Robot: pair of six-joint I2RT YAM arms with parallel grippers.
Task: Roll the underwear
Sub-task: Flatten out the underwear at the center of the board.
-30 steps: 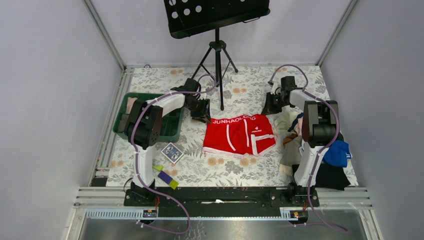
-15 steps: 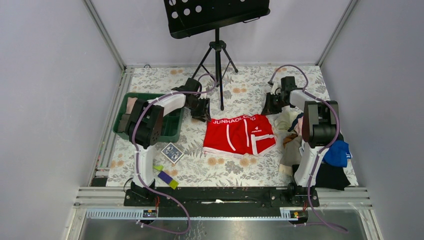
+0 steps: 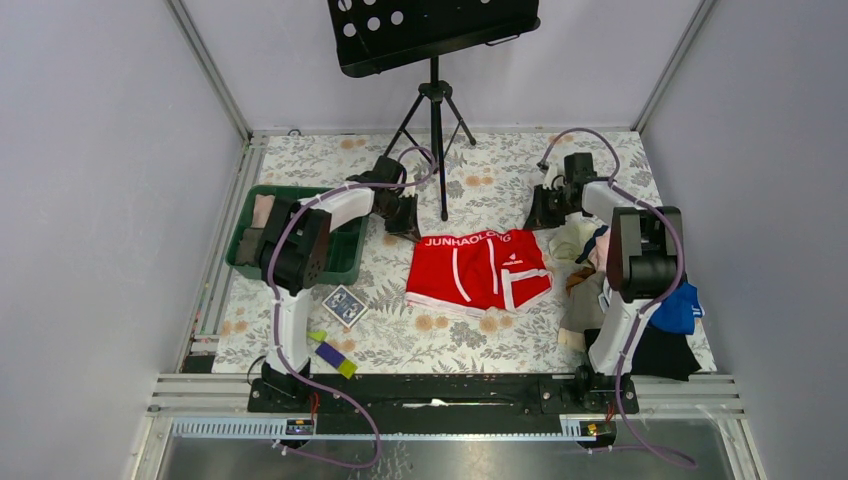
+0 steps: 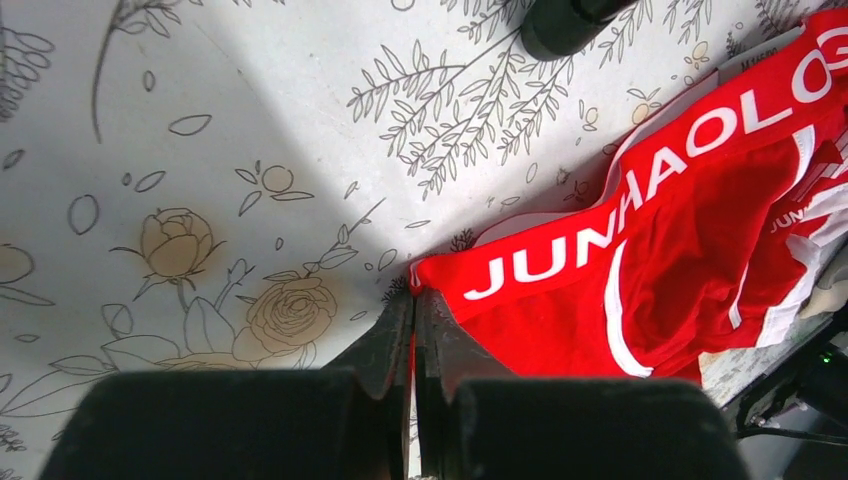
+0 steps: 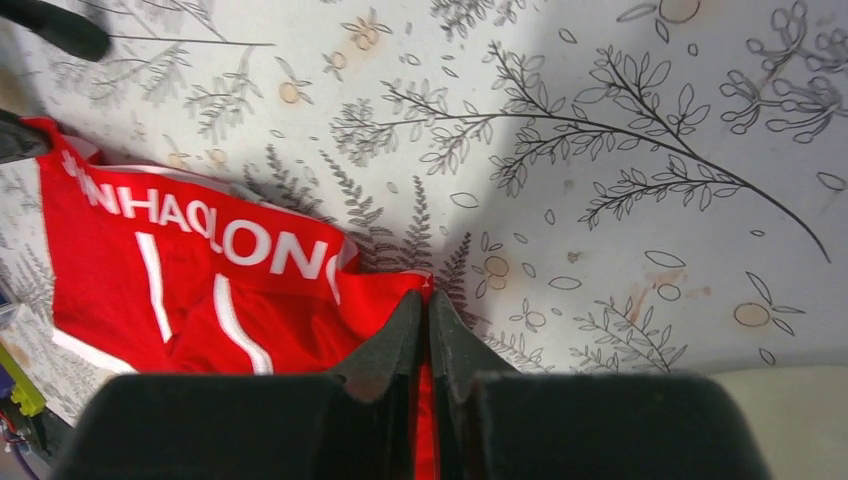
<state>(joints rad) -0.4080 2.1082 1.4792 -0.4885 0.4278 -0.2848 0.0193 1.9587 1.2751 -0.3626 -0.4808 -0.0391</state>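
The red underwear (image 3: 478, 268) lies flat in the middle of the flowered table, its waistband with white letters at the far edge. My left gripper (image 3: 408, 228) is at the waistband's far left corner. In the left wrist view that gripper (image 4: 414, 300) is shut, with a sliver of red underwear (image 4: 700, 200) cloth pinched between the fingers. My right gripper (image 3: 540, 215) is at the far right corner. In the right wrist view it (image 5: 428, 300) is shut on the corner of the underwear (image 5: 150, 280), red showing between the fingers.
A music stand's tripod (image 3: 436, 150) stands just behind the underwear, between the two grippers. A green bin (image 3: 345, 262) with clothes sits at the left. A pile of clothes (image 3: 590, 290) and a blue garment (image 3: 680, 305) lie at the right. A card box (image 3: 343, 305) lies near the front left.
My left gripper has closed on the waistband's left corner. The right gripper has stayed shut on the right corner. The underwear has hardly moved.
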